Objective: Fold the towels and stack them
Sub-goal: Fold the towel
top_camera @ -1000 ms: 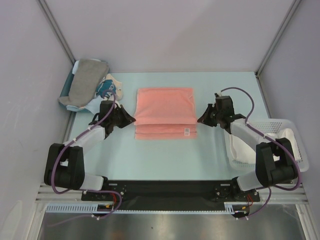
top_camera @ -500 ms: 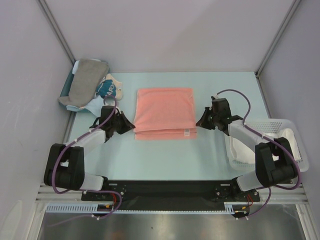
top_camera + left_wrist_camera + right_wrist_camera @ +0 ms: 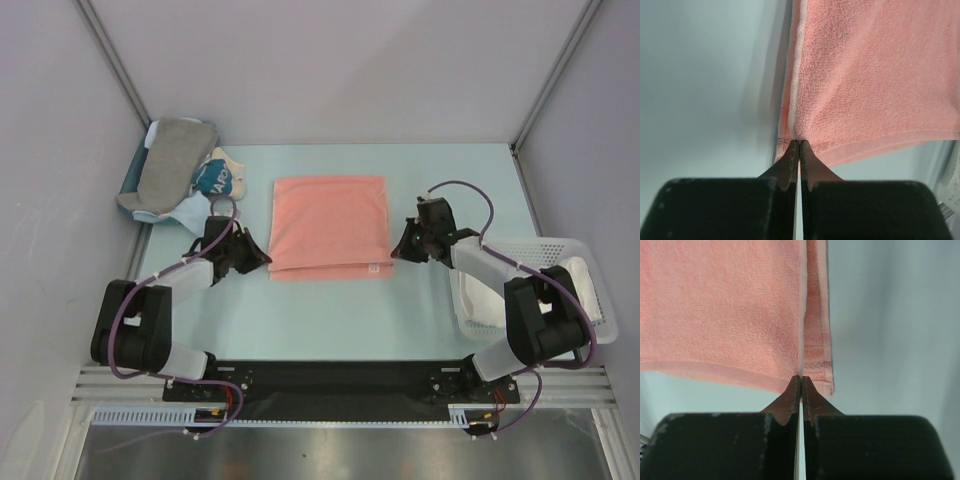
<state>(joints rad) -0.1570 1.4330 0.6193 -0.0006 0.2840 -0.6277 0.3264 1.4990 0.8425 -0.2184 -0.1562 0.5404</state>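
The salmon-pink towel (image 3: pixel 330 225) lies folded flat at the centre of the pale table (image 3: pixel 330 320). Its layered edges are at the lower side of the top view, with a small label at the lower right corner. The left gripper (image 3: pixel 262 258) sits low at the towel's lower left corner. In the left wrist view, the left gripper (image 3: pixel 799 145) has its fingers pressed together, and the tips meet the cloth edge where two layers part. The right gripper (image 3: pixel 397 250) is at the towel's right edge near the lower right corner. In the right wrist view, the right gripper (image 3: pixel 801 380) likewise has its fingers together, tips against the hem beside a narrow strip of lower layer. In neither wrist view can it be told whether any cloth is caught between the tips. In the upper left of the top view, the grey towel (image 3: pixel 170 165) lies on a heap of other cloth, well apart from the pink one. The small teal bundle (image 3: pixel 212 180) with white print rests just beside it, above the left arm. At the right edge of the frame stands a white mesh basket (image 3: pixel 560 245) with a white towel (image 3: pixel 480 300) draped inside it, partly hidden by the right arm.
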